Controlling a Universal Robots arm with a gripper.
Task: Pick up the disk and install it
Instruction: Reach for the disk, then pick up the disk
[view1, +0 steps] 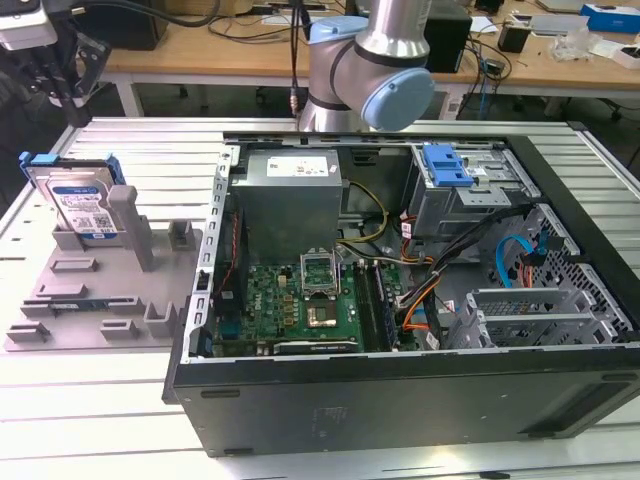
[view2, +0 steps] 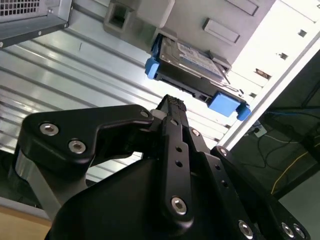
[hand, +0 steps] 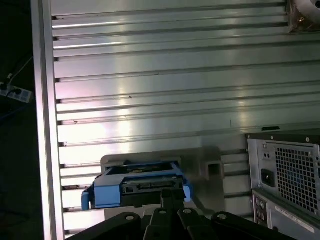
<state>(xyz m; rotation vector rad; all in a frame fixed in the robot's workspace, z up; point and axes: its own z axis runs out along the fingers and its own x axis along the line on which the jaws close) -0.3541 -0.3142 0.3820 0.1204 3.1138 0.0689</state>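
The disk (view1: 82, 207), a silver drive with a white-and-blue label in a bright blue carrier, stands upright at the back of the grey fixture tray (view1: 95, 305), on the exterior view's left. My gripper (view1: 58, 62) hangs above and behind it, clear of it. In both wrist views the disk (view2: 192, 62) (hand: 136, 184) lies just past my black fingertips. The gripper (view2: 172, 103) (hand: 172, 196) looks shut, with nothing held.
An open computer case (view1: 400, 385) lies to the exterior view's right of the tray, with its power supply (view1: 290, 200), motherboard (view1: 300, 300) and a drive bay topped by a blue latch (view1: 445, 165). All rest on a ribbed aluminium table (view1: 100, 420). Cluttered desks stand behind.
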